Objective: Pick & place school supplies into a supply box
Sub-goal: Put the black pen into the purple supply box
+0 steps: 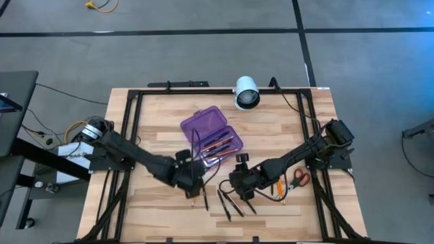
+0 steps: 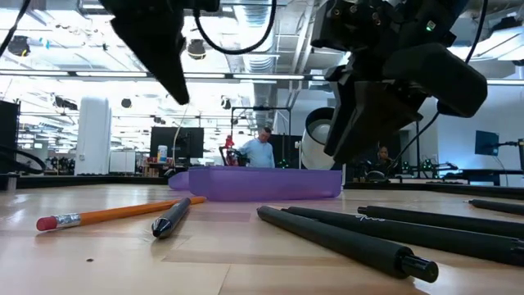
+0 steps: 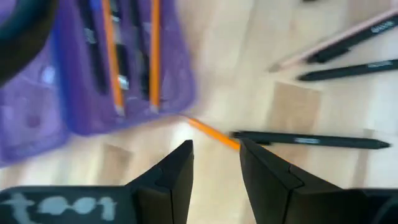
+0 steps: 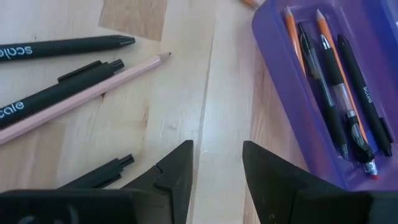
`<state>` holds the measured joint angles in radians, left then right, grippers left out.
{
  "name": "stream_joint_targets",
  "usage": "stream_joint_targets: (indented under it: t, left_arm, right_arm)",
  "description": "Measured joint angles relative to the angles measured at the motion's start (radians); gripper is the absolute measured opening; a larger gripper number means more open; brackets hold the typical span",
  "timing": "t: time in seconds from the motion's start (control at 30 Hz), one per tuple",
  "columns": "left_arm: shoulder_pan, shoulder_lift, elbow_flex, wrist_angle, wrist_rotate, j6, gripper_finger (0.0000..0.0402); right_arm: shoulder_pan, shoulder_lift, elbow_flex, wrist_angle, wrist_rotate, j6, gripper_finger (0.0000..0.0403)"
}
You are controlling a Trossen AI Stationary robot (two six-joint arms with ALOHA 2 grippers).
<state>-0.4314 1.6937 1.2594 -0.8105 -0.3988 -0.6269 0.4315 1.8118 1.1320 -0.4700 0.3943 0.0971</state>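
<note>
We see the left hand (image 1: 192,177) w/ fingers apart, empty, over an orange pencil (image 3: 213,134) just beside the open purple supply box (image 1: 211,136) mid-counter (image 1: 163,122). Right hand (image 1: 241,181) also apart & empty, hovering near black pens (image 1: 229,202); scissors (image 1: 299,178) lie by the right edge

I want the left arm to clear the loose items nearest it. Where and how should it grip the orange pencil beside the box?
Probably mid-shaft, from straight above. The orange pencil lies flat on the table, crossed near one end by a black pen, so the left end effector, fingers open, should straddle the bare shaft away from that pen.
</note>
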Motion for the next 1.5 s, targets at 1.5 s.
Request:
stream_joint_targets:
  t: [1.5]
  left_arm:
    - [-0.188,0.207,-0.132,0.146,-0.079,-0.279,0.0121]
  right_arm:
    - [0.120,-0.010,-0.001,-0.064,-0.153,0.457,0.0134]
